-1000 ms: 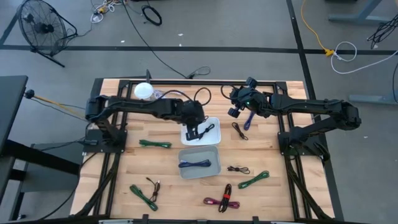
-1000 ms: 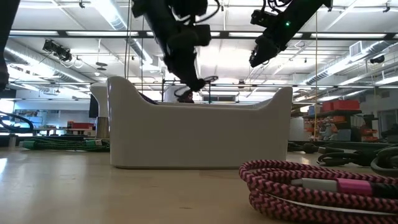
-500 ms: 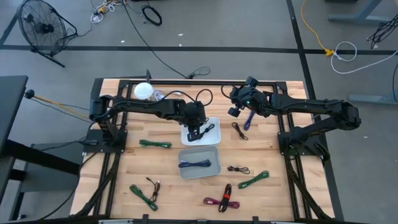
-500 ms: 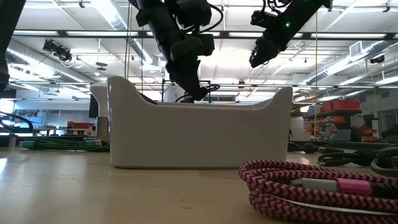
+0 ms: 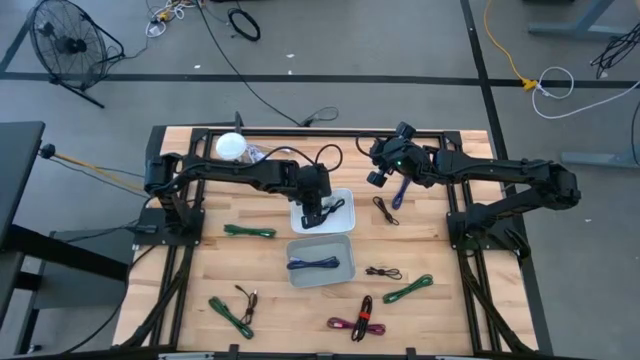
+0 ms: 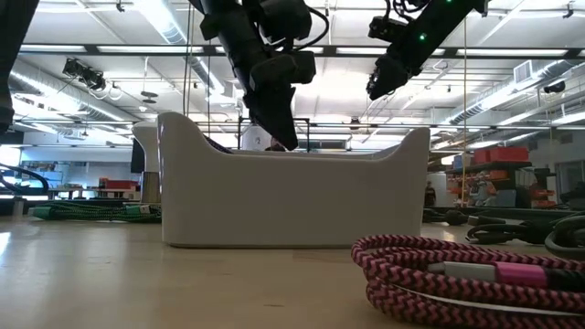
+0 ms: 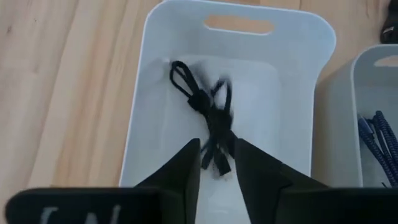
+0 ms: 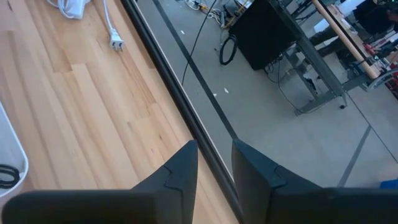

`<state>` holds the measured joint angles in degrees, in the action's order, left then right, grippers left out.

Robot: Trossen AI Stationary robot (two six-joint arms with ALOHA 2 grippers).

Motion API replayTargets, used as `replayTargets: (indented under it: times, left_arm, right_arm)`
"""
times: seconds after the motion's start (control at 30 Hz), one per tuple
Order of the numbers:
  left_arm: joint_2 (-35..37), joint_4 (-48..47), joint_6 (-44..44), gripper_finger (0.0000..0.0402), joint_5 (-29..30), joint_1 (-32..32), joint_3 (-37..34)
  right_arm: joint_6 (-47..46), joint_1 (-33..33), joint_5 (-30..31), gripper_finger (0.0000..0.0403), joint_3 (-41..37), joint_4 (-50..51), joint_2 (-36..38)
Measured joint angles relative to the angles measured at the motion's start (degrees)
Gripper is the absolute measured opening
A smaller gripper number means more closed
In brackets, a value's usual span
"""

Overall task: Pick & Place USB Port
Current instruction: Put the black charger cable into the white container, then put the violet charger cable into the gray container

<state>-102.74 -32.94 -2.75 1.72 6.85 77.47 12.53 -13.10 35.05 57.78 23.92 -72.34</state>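
We are at the placing step: our left claw (image 7: 216, 163) hangs low over the white tray (image 7: 165, 18) at the middle of the bench (image 5: 200, 275), and the black cable (image 7: 205, 112) lies on the tray's floor just ahead of the fingertips. The fingers stand a little apart with the cable's near end in the gap between them; we cannot tell whether they pinch it or have let it go. If it is free, the next move, as we judge it, is to lift straight up clear of the tray's wall without dragging the loops along, then go for another cable. If it is gripped, we must first spread the fingers.

Our right claw (image 8: 214, 163) waits raised over the bench's far right part, near the frame rail; its fingers show a narrow gap and carry nothing.

The tray is smooth, glossy plastic with rounded corners and a slot handle in its end wall. The cable is thin, limp and knotted into a loose bundle with a loop at the far end, so it may snag on a finger. A second tray (image 5: 321, 262) beside it holds a blue cable (image 5: 314, 264). On the pale wood planks lie green cables (image 5: 248, 231) and a braided pink one (image 6: 457, 274), coiled and coarse in weave.
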Motion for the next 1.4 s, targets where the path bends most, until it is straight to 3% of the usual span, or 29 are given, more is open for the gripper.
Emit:
replayTargets:
  times: [0.13,0.4,0.8,1.03,1.23,1.4]
  left_arm:
    - [0.00,0.11,0.38,0.0124,0.43,0.00,0.00]
    - [0.00,0.06,2.28,0.0131,7.38,0.00,0.00]
    - [0.02,-1.73,8.01,0.0131,11.94,0.00,0.00]
    - [0.02,-0.85,8.60,0.0131,13.72,0.00,0.00]
    - [0.02,0.08,8.58,0.0131,13.70,-0.02,0.00]
    - [0.04,2.29,9.61,0.0131,13.70,0.00,0.00]
  right_arm:
    - [0.00,0.00,0.00,0.0100,0.00,0.02,0.00]
    - [-3.10,0.00,0.00,0.0100,0.00,2.99,0.00]
    - [-23.41,0.00,-0.20,0.0100,-2.67,23.96,0.01]
    - [-34.22,0.00,-5.06,0.0100,-10.76,21.81,0.00]
    - [-55.76,-0.49,-5.72,0.0100,-16.24,20.08,0.00]
    - [-67.54,-0.44,-6.89,0.0100,-19.28,17.00,0.00]
